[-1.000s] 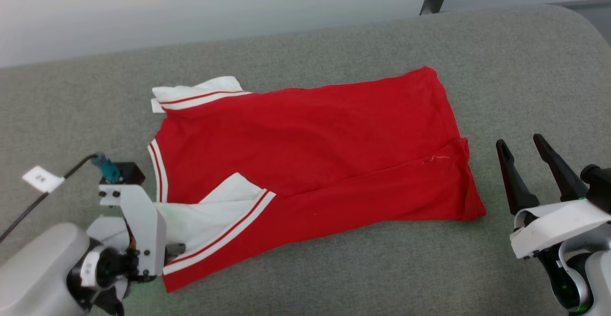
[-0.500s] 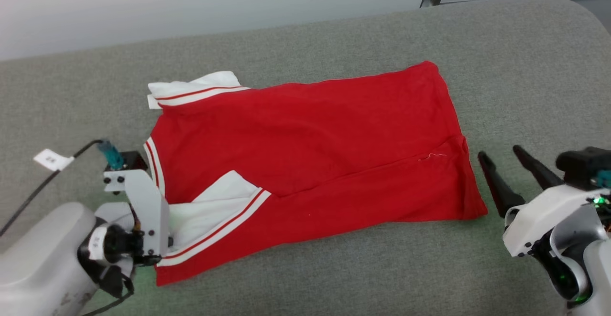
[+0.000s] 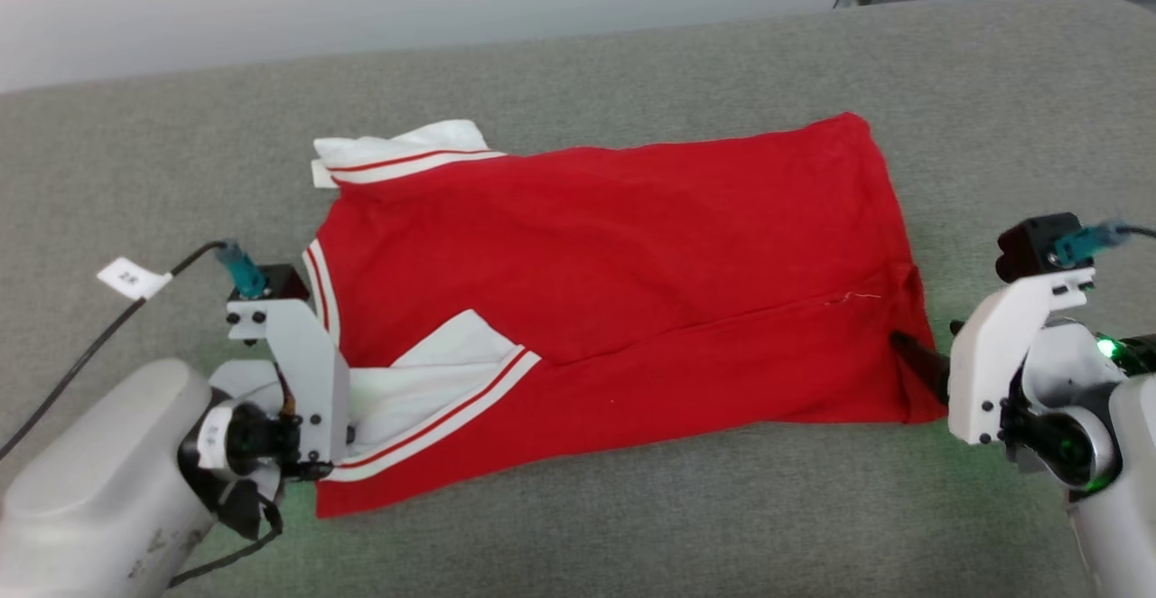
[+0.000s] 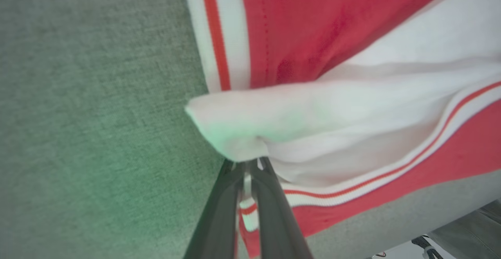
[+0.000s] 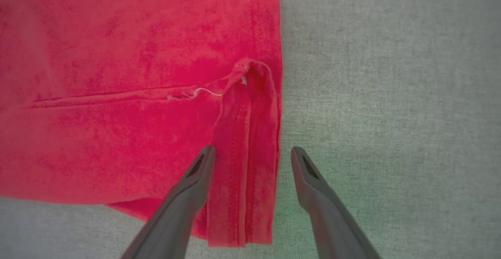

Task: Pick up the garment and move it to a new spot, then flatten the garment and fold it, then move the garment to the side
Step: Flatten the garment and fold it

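Garment (image 3: 614, 282) is judged limp; white sleeve (image 4: 274, 133) is clamped by left gripper (image 4: 246, 165), hem corner (image 5: 242, 180) is straddled by parted right gripper (image 5: 252, 151).

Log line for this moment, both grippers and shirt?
left gripper: shut on garment, white sleeve | right gripper: open, astride hem corner | garment: lying on grey surface

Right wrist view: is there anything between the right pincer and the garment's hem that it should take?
Nothing visible stands between them. The open right pincer straddles the hem of the garment, one finger over the red cloth, the other over the grey surface.
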### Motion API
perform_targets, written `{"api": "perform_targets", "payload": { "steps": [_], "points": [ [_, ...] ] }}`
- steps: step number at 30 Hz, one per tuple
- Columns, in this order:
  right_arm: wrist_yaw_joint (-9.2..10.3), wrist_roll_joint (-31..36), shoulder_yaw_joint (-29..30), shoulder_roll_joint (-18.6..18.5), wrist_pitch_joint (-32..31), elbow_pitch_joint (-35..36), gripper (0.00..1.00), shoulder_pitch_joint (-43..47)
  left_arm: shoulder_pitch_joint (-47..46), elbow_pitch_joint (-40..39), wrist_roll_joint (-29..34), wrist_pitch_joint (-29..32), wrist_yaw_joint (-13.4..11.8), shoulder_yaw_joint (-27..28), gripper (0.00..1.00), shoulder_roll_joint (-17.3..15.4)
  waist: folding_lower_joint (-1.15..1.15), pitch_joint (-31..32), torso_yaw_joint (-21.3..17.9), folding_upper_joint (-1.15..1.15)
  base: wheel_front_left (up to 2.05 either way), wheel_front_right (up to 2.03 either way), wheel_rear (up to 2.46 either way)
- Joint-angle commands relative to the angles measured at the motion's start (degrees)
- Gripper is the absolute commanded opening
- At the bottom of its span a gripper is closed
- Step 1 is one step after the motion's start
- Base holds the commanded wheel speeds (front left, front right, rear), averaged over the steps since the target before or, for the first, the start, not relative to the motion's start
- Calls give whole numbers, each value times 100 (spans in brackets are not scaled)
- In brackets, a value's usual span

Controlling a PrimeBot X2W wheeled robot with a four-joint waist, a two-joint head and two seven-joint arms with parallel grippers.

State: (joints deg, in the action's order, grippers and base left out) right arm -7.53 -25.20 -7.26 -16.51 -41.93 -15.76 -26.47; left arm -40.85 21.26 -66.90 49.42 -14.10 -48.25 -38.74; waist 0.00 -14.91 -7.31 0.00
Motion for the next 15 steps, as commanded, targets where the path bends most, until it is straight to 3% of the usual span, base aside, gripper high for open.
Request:
{"api": "perform_targets", "payload": {
  "steps": [1, 7, 15],
  "points": [
    [10, 25, 44, 41, -220, -67, 100, -100, 116, 109, 73, -63, 35, -152, 0, 261, 0, -49, 64, 0, 0, 0, 0],
    [10, 194, 157, 197, -1298, -291, 100, -344, -16, 146, 106, -121, 54, -161, 0, 385, 0, -126, 177, 0, 0, 0, 0],
    [10, 544, 420, 397, -2192, -512, 100, -459, -117, 213, 88, -192, 121, -144, 0, 541, 0, -222, 283, 0, 0, 0, 0]
  ]
}}
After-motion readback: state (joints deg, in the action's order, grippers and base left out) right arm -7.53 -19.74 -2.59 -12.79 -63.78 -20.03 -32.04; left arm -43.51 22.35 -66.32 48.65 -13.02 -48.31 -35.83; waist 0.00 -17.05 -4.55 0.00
